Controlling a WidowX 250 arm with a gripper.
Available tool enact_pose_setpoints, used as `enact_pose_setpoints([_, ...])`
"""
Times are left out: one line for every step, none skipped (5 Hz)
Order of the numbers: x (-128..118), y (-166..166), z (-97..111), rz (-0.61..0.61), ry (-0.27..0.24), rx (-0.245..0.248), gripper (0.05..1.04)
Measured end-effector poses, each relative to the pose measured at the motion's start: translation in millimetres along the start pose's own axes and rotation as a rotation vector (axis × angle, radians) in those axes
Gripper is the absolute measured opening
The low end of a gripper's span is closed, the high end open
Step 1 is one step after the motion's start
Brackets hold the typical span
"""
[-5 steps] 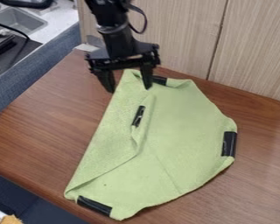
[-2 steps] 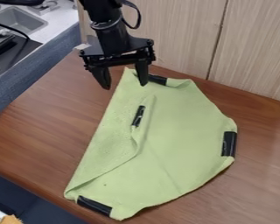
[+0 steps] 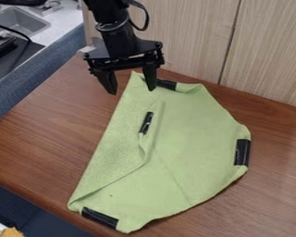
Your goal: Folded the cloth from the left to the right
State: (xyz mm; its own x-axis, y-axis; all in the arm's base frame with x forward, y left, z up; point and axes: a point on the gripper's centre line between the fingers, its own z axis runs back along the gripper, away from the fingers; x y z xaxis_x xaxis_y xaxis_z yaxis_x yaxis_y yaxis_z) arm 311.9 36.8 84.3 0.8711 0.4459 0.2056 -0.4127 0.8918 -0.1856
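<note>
The black gripper hangs at the upper left of the camera view, open, with nothing between its fingers. Its right finger stands over the top corner of the green cloth, its left finger just off the cloth's left edge. The cloth lies on the table with its left part folded over toward the right, and the folded flap's corner, with a black strip, rests near the cloth's middle-left. More black strips mark the top, right and bottom-left corners.
The brown wooden table extends left and right of the cloth. A wood-grain panel stands along the back edge. At the upper left is a toy sink on a counter, with a blue-grey side beside the table.
The gripper has shifted slightly left and up from where it was a second ago, and has kept still since the later earlier frame. The cloth has not visibly moved.
</note>
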Motion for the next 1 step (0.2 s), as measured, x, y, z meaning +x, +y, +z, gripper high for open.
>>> enact_pose_setpoints([0.3,0.4,0.5,0.001,-0.002,0.0,1.001])
